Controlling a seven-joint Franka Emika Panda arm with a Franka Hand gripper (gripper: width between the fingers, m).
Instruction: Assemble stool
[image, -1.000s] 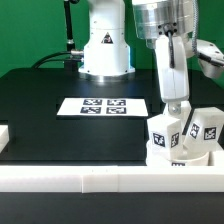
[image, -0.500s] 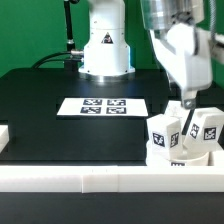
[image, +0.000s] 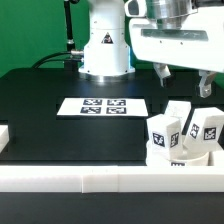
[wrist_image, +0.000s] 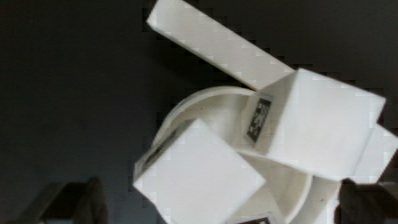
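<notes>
My pincer (image: 185, 82) hangs wide open above the black bench (image: 60, 135), its two dark fingers spread well apart with nothing between them. Below it, at the exterior view's right and just behind the long white border rail (image: 100, 178), sits the white plastic stool: the thick round seat disc (image: 183, 155) with three short blocky white legs bearing black-and-white tags, one near leg (image: 164, 133), one far-right leg (image: 206, 126), and a third behind them (image: 177, 112).

I judge all three legs to stand in their sockets, but I cannot tell how deeply any is seated. The wrist view shows two leg tops (wrist_image: 320, 125) crowded close over the disc.

The risk I see is coming down again with fingers this wide: a fingertip (image: 163, 72) could clip a leg top, tilt it or drag the whole stool. A loosely seated leg would topple easily. The flat white marker board (image: 103, 106) lies well apart, so it is no hazard.
</notes>
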